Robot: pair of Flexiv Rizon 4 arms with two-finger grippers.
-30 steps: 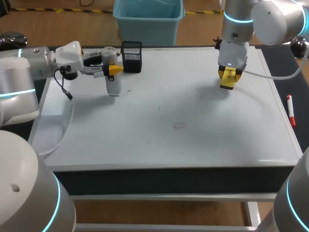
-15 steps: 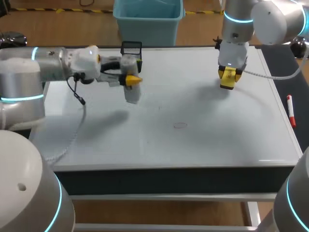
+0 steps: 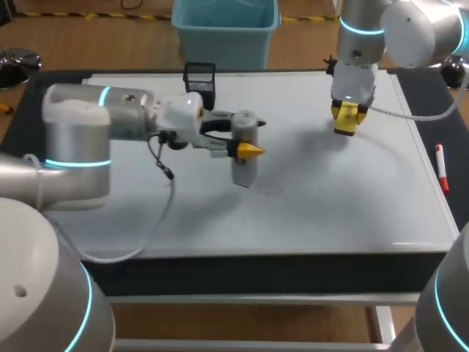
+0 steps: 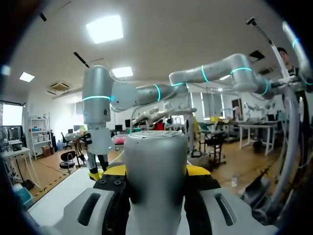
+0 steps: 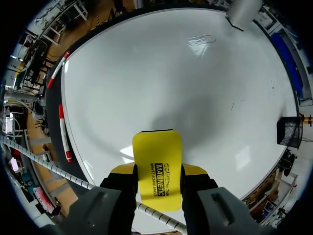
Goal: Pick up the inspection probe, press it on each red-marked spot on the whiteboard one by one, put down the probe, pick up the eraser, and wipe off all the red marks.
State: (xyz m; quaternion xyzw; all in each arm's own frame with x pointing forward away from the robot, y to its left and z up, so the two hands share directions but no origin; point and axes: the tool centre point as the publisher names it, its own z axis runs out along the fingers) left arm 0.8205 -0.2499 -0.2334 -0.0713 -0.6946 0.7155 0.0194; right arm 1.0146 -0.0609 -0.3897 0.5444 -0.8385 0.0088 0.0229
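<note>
Roughly, edges: black mesh holder (image 3: 199,84) at far edge.
Left end effector (image 3: 248,149): clamping grey cylindrical probe (image 3: 242,170) above whiteboard (image 3: 330,213).
Right end effector (image 3: 346,117): gripping yellow eraser (image 5: 156,159), far right.

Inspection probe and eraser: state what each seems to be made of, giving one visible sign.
The inspection probe looks metal, possibly silver-painted plastic: a smooth satin grey cylinder with soft highlights. The eraser looks plastic-shelled: smooth, uniformly bright yellow with printed lettering; its wiping pad shows as a dark strip at the lower end.
</note>
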